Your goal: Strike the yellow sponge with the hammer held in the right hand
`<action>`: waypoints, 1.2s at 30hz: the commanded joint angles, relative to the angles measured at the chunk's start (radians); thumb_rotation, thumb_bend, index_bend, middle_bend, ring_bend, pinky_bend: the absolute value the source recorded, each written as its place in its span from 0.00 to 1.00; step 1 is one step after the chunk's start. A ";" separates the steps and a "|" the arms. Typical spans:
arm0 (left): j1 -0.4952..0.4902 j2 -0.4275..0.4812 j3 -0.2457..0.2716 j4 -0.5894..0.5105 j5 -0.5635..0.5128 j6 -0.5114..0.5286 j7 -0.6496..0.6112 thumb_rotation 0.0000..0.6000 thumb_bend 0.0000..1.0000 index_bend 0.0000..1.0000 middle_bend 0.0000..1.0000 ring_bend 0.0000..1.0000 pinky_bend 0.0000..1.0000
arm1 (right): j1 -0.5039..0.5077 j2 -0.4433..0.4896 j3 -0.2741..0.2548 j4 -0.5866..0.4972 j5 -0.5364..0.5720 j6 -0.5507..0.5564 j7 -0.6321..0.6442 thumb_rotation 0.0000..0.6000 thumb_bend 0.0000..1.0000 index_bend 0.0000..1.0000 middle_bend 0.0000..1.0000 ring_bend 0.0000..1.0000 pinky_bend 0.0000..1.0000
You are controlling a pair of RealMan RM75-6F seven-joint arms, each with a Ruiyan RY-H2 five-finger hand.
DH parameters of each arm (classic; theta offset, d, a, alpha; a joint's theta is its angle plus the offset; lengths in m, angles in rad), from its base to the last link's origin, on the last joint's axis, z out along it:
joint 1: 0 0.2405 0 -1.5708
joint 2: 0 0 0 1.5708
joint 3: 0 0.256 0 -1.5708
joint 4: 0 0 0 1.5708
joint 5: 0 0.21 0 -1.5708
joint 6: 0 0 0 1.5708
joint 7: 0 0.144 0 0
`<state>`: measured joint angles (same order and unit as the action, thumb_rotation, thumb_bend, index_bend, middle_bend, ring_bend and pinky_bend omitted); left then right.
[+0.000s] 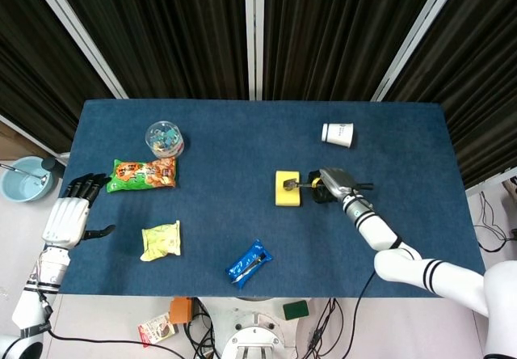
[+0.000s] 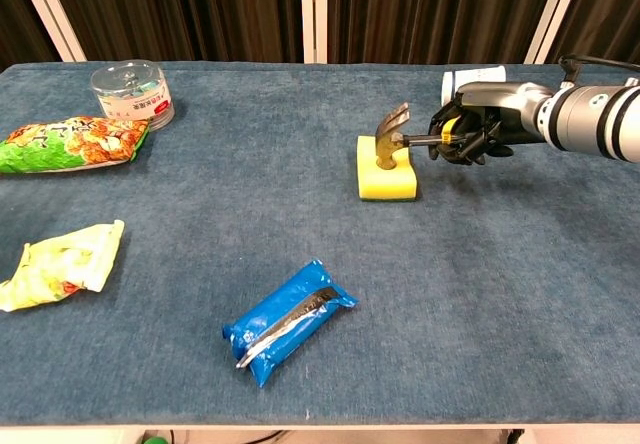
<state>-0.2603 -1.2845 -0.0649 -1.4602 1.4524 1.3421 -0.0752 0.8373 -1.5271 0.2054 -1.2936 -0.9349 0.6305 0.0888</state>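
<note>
A yellow sponge (image 1: 287, 188) (image 2: 388, 172) lies flat near the middle of the blue table. My right hand (image 1: 333, 184) (image 2: 470, 129) grips the handle of a small hammer (image 2: 397, 134) (image 1: 300, 185) just right of the sponge. The hammer's metal head rests on the sponge's top face. My left hand (image 1: 73, 213) hangs open at the table's left edge, holding nothing; the chest view does not show it.
A white paper cup (image 1: 338, 134) lies behind my right hand. A blue packet (image 1: 249, 263) (image 2: 288, 320) is near the front. A yellow bag (image 1: 161, 240), a green snack bag (image 1: 144, 174) and a clear tub (image 1: 164, 138) occupy the left side.
</note>
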 commanded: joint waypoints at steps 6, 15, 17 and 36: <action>0.002 0.004 -0.001 -0.007 0.008 0.010 -0.001 1.00 0.04 0.15 0.11 0.07 0.11 | -0.087 0.100 0.064 -0.051 -0.038 0.114 0.109 1.00 1.00 0.90 0.81 0.72 0.91; -0.001 -0.002 0.003 -0.015 0.006 -0.004 0.015 1.00 0.04 0.15 0.11 0.07 0.11 | -0.081 -0.018 0.067 0.174 -0.059 0.046 0.212 1.00 1.00 0.65 0.63 0.54 0.65; 0.000 0.000 0.003 -0.019 0.005 -0.002 0.019 1.00 0.04 0.15 0.11 0.07 0.11 | -0.072 -0.051 0.072 0.231 -0.063 0.019 0.238 1.00 1.00 0.55 0.56 0.45 0.54; 0.022 0.039 0.003 -0.033 0.007 0.026 0.014 1.00 0.04 0.15 0.11 0.07 0.11 | -0.224 0.181 -0.005 -0.054 -0.287 0.261 0.107 1.00 0.00 0.00 0.01 0.00 0.02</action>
<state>-0.2399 -1.2470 -0.0621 -1.4926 1.4599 1.3666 -0.0605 0.6710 -1.4286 0.2333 -1.2491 -1.1708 0.7908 0.2926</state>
